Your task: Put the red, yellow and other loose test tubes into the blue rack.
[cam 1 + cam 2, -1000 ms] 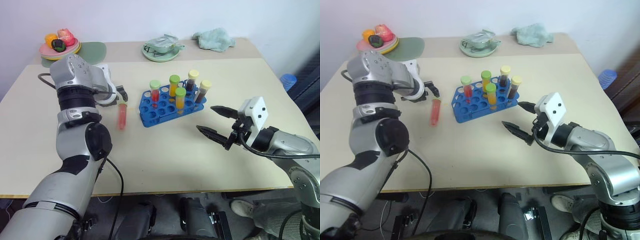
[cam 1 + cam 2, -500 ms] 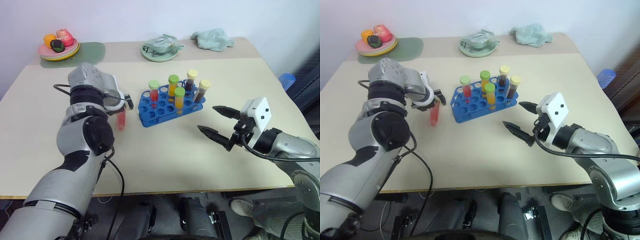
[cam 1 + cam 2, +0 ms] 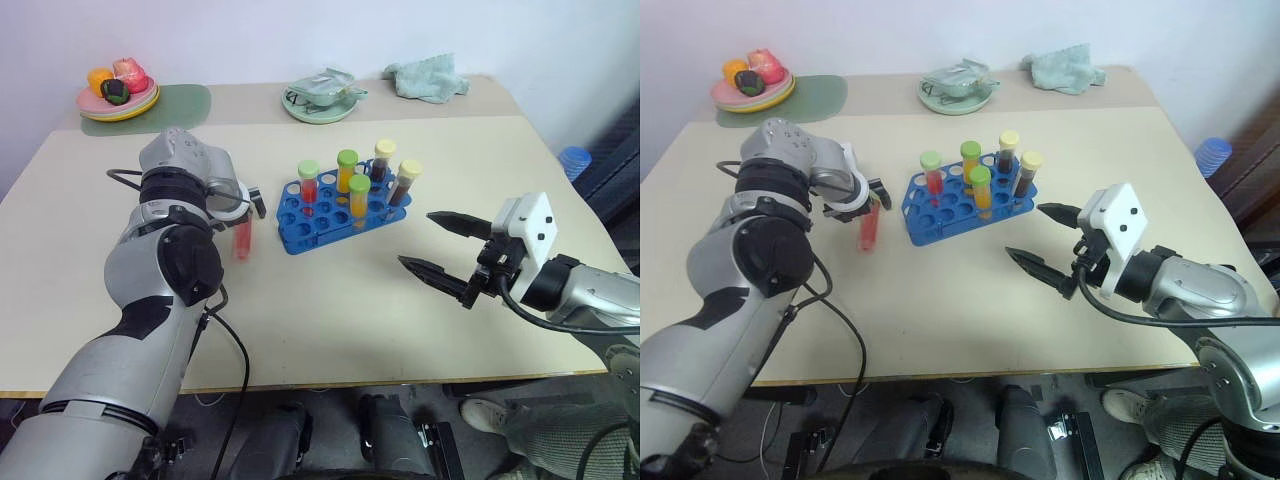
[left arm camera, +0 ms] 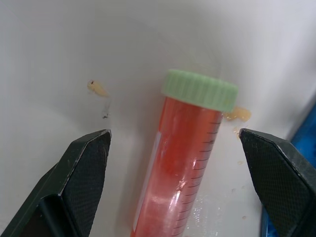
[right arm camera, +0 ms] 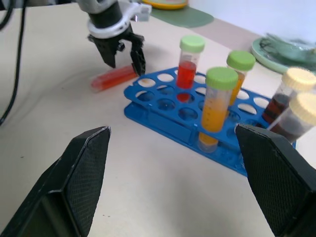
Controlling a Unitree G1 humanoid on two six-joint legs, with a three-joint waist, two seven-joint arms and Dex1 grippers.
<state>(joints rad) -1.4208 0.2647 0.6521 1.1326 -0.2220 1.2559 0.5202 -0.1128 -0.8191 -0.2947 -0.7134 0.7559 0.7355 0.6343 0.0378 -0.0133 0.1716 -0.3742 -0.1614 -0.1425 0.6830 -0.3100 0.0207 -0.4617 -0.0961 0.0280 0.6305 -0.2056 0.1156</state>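
Red test tube (image 4: 180, 163), green-capped, lies flat on tabletop (image 3: 330, 290) just left of blue rack (image 3: 335, 212). Since a second ago, left end effector (image 5: 120, 53) has dropped over it, fingers spread either side, pointing steeply down. Right end effector (image 3: 437, 250) hangs open, roughly level, right of rack.

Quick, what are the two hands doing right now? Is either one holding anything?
Left hand: open, fingers either side of the loose red tube on the table, not gripping it.
Right hand: open, holding nothing, above the table beside the blue rack.
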